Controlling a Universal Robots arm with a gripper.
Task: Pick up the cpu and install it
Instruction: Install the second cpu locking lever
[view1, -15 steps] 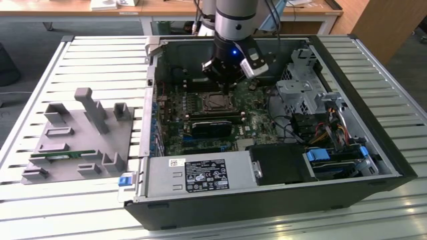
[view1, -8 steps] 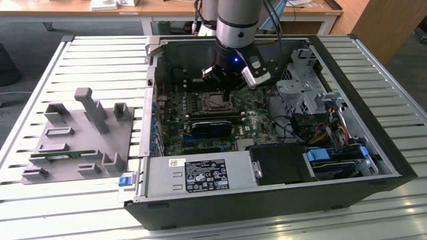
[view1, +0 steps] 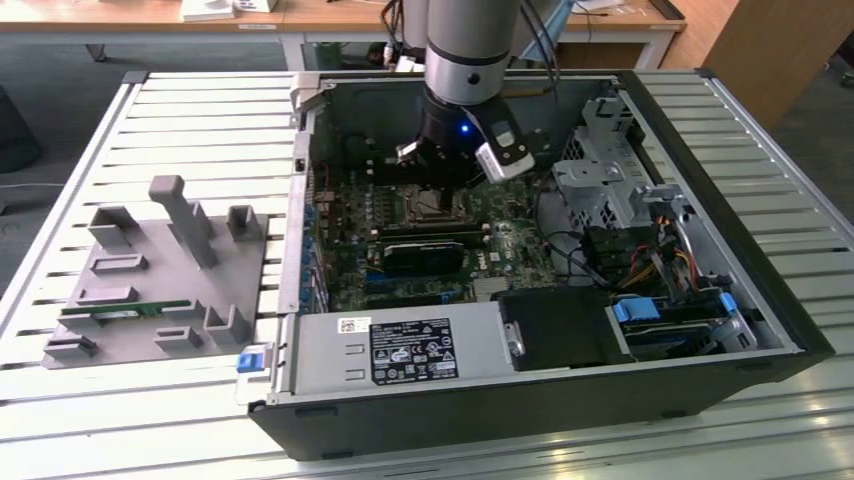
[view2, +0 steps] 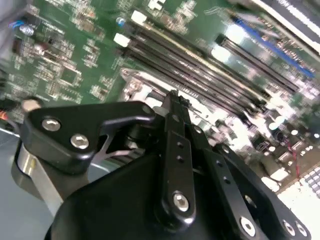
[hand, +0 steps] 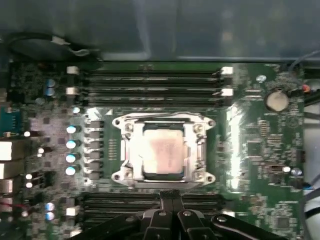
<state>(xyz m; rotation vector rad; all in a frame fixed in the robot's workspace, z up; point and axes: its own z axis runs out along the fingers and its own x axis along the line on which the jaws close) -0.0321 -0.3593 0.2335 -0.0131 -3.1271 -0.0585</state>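
Looking like the install's about done: cpu (hand: 161, 152) sits in the motherboard (hand: 260, 150) socket (hand: 162, 150), gripper (hand: 172, 196) hovers just above, fingers pressed together, empty. Latch probably needs closing.

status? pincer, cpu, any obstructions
Pincer shut, empty, above the motherboard beside the socket. Cpu seated in the socket, metal frame around it. Nothing between pincer and cpu.

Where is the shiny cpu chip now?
The cpu sits in the motherboard's metal socket frame, between memory slot rows, near the gripper in the first wrist view.
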